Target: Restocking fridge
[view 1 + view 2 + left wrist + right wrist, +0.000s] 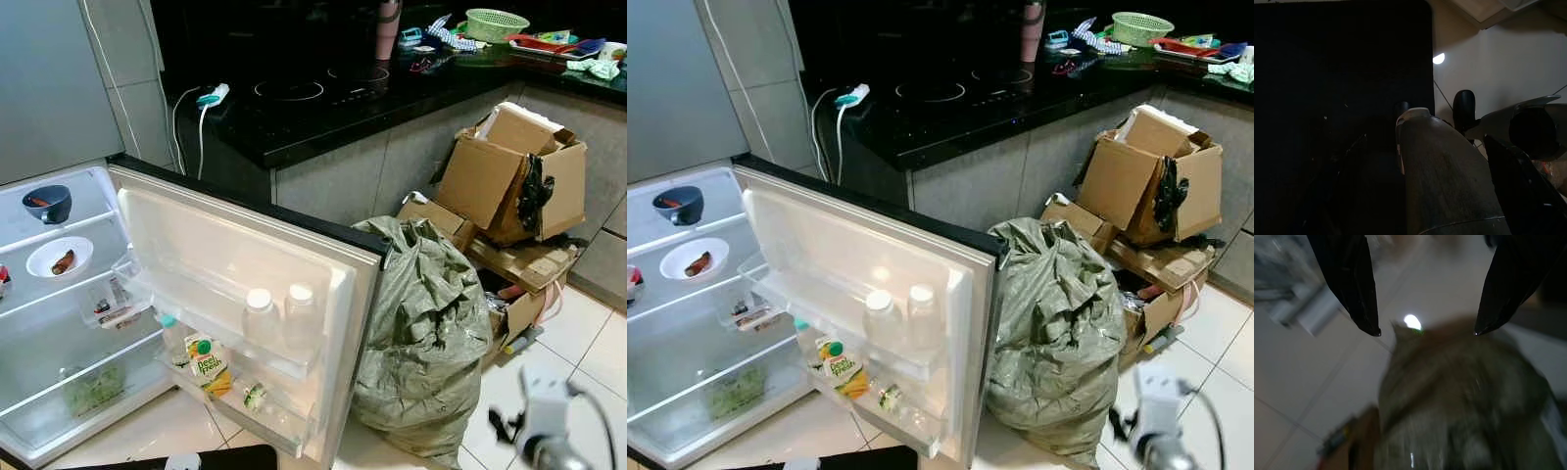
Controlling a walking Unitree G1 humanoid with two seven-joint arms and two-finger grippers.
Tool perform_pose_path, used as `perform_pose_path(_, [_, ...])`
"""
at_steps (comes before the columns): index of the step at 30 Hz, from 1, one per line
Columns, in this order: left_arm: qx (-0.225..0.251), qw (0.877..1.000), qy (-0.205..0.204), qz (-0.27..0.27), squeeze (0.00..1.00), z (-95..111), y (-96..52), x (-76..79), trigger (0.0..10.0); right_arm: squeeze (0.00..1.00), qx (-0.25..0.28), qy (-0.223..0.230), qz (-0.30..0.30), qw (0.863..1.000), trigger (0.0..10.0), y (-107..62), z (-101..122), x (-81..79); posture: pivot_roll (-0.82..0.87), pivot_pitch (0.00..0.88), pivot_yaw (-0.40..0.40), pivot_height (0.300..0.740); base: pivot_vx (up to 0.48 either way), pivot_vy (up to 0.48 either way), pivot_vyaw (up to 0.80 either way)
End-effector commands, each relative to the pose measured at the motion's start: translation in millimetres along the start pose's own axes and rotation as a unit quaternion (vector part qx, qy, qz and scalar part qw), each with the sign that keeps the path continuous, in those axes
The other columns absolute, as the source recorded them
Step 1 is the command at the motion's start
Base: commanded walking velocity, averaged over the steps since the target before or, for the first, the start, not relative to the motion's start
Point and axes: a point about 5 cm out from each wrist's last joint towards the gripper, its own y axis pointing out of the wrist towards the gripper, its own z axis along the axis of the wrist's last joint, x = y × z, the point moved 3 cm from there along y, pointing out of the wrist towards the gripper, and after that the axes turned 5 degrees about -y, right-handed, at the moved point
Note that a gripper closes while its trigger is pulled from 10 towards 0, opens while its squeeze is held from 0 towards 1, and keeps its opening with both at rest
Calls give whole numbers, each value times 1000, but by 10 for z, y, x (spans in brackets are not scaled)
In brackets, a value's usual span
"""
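The fridge (59,392) stands open at the left, its door (245,245) swung out toward me. Two clear white-capped bottles (260,318) stand on the door's upper rack, and a juice carton (206,364) sits on the lower rack. On the inner shelves are a blue bowl (47,204), a white plate (59,258) with food, and a bag of greens (93,389). My right gripper (1426,333) is open and holds nothing; it hangs beside the green sack (421,333), its arm (544,436) low at the right. My left gripper (1433,108) hangs idle in a dark view.
The bulging green sack leans against the door's outer edge. Cardboard boxes (509,176) are piled against the counter to the right. A black counter (323,108) with a hob runs behind, carrying a green basket (495,23). White floor tiles (598,343) lie at the right.
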Motion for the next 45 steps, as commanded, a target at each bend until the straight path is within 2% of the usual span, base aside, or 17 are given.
perform_pose_path(1, [-11, 1000, 1, 6, 0, -61, -19, -49, 10000, 0, 28, 32, 16, 999, 10000, 12, 116, 2, -52, 17, -10, 740, 0, 0, 0])
perform_pose_path(3, [-11, 1000, 1, 6, 0, -61, -19, -49, 10000, 0, 28, 32, 16, 999, 10000, 12, 116, 2, -52, 17, -10, 740, 0, 0, 0])
perform_pose_path(8, [-11, 1000, 2, 3, 0, -65, -15, -29, 10000, 0, 107, 66, 87, 988, 10000, 64, 565, -97, -57, 17, -8, 740, 0, 0, 0])
perform_pose_path(12, [-12, 1000, 3, 3, 0, -65, -14, -27, 10000, 0, 125, 65, 108, 984, 10000, 68, 657, -152, -56, 17, -8, 740, 0, 0, 0])
perform_pose_path(14, [-12, 1000, 4, 3, 0, -65, -14, -28, 10000, 0, 134, 59, 130, 981, 10000, 71, 709, -218, -54, 16, -9, 740, 0, 0, 544])
perform_pose_path(16, [-12, 1000, 7, 3, 0, -59, -14, -31, 10000, 0, 154, 48, 213, 964, 10000, 50, 818, -431, -51, 17, -7, 740, 0, 0, 772])
perform_pose_path(18, [-12, 1000, 7, 3, 0, -59, -14, -31, 10000, 0, 154, 48, 213, 964, 10000, 50, 818, -431, -51, 17, -7, 740, 0, 0, 763])
perform_pose_path(25, [-14, 1000, 10, 3, 0, -73, -20, -44, 10000, 0, 153, 19, 298, 942, 10000, -6, 829, -610, -53, 19, -5, 740, 0, 0, 724])
perform_pose_path(33, [-18, 1000, 11, 2, 0, -102, -22, -32, 10000, 0, 151, 13, 353, 923, 10000, -53, 859, -690, -54, 20, -7, 740, 0, 0, 0])
perform_pose_path(35, [-18, 1000, 13, 2, 0, -103, -21, -28, 10000, 0, 140, 6, 413, 900, 10000, -118, 814, -811, -53, 21, -7, 740, 0, 0, 0])
perform_pose_path(36, [-18, 1000, 13, 2, 0, -103, -21, -28, 10000, 0, 140, 6, 413, 900, 10000, -118, 814, -811, -53, 21, -7, 740, 0, 0, 0])
perform_pose_path(37, [-19, 1000, 13, 2, 0, -103, -20, -27, 10000, 0, 128, 0, 460, 879, 10000, -175, 771, -914, -54, 22, -6, 740, 0, 0, 0])
perform_pose_path(38, [-19, 1000, 13, 2, 0, -103, -20, -27, 10000, 0, 128, 0, 460, 879, 10000, -175, 771, -914, -54, 22, -6, 740, 0, 0, 0])
perform_pose_path(40, [-19, 1000, 15, 1, 0, -105, -21, -28, 10000, 0, 114, -12, 515, 849, 10000, -259, 721, -1034, -54, 22, -5, 740, 0, 0, 0])
perform_pose_path(42, [-20, 1000, 16, 1, 0, -104, -21, -29, 10000, 0, 100, -24, 578, 809, 10000, -378, 672, -1176, -54, 22, -6, 740, 0, 0, 0])
perform_pose_path(43, [-20, 1000, 16, 1, 0, -104, -21, -29, 10000, 0, 100, -24, 578, 809, 10000, -378, 672, -1176, -54, 22, -6, 740, 0, 0, 0])
perform_pose_path(45, [-20, 1000, 16, 1, 0, -104, -22, -31, 10000, 0, 92, -30, 630, 771, 10000, -502, 647, -1313, -54, 22, -5, 740, 0, 0, 0])
